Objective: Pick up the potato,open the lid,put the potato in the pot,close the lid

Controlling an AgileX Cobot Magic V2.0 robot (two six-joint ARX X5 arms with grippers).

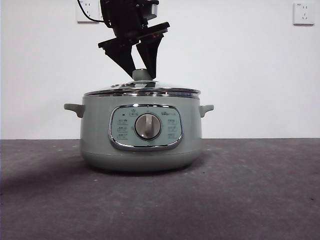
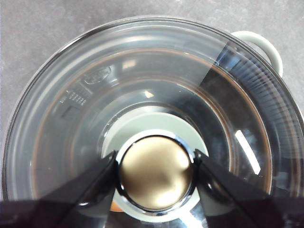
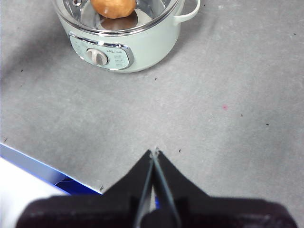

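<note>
The left gripper [image 1: 141, 74] has its jaws pinching the knob [image 2: 156, 173] of the lid [image 1: 142, 90], which sits level on the pot [image 1: 142, 135]. The closing step looks near done; judged best practice is to confirm the rim is seated all round, then spread the jaws and lift straight up. The potato [image 3: 113, 8] lies inside the pot; its long axis cannot be told. The right gripper [image 3: 154, 154] waits well away from the pot, jaws pressed together.

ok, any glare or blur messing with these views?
Left wrist view: streaky glare on the glass lid and its knob, left claw edges soft. Front view: shadow left of the pot. Right wrist view: even light, potato sharp.
</note>
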